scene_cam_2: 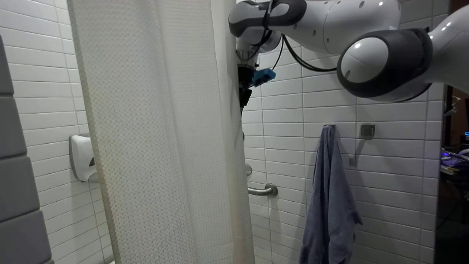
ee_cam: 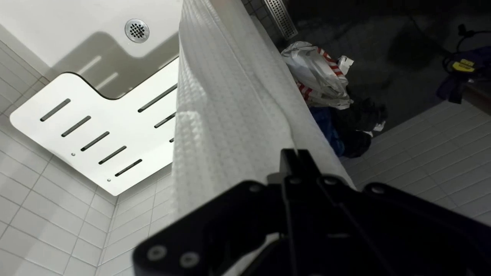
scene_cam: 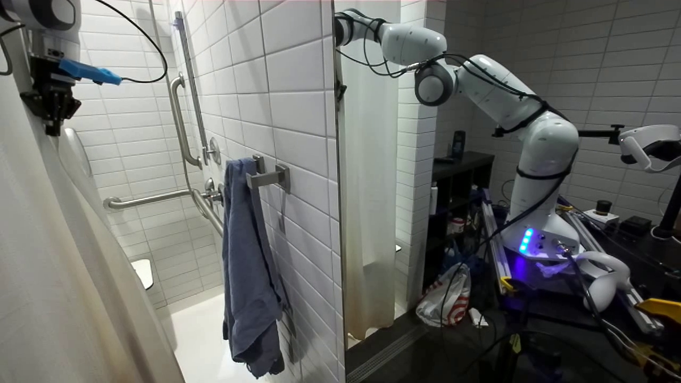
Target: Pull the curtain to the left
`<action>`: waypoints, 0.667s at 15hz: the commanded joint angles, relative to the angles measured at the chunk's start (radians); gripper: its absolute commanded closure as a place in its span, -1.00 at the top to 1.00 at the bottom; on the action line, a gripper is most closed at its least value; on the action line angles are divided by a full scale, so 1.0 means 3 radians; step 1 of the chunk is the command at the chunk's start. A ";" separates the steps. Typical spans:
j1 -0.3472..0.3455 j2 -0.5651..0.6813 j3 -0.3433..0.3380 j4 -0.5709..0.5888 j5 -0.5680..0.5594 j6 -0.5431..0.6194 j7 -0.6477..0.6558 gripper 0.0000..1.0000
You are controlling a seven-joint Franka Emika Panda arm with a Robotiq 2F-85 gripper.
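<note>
The curtain (scene_cam_2: 146, 128) is a tall off-white cloth with long vertical folds. It hangs across the middle in an exterior view and along the left side in an exterior view (scene_cam: 64, 266). In the wrist view the curtain (ee_cam: 230, 115) drops away below the fingers. My gripper (ee_cam: 294, 152) is shut with a thin fold of the curtain running in between its fingertips. The gripper (scene_cam: 53, 127) points down high up at the curtain. In an exterior view the gripper (scene_cam_2: 242, 104) is at the curtain's right edge, partly hidden behind the cloth.
A blue-grey towel (scene_cam: 247, 266) hangs from a hook on the tiled wall. Metal grab bars (scene_cam: 154, 200) line the shower. A white slotted seat (ee_cam: 96, 130) lies below, left of the curtain. A plastic bag (ee_cam: 316, 76) stands on the dark floor.
</note>
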 commanded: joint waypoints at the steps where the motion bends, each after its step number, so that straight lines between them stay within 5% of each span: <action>1: 0.0067 -0.0019 -0.0067 -0.0180 -0.0171 -0.0097 -0.0166 -0.99; 10: 0.0076 -0.0040 -0.0077 -0.0193 -0.0333 -0.0191 -0.0356 -0.99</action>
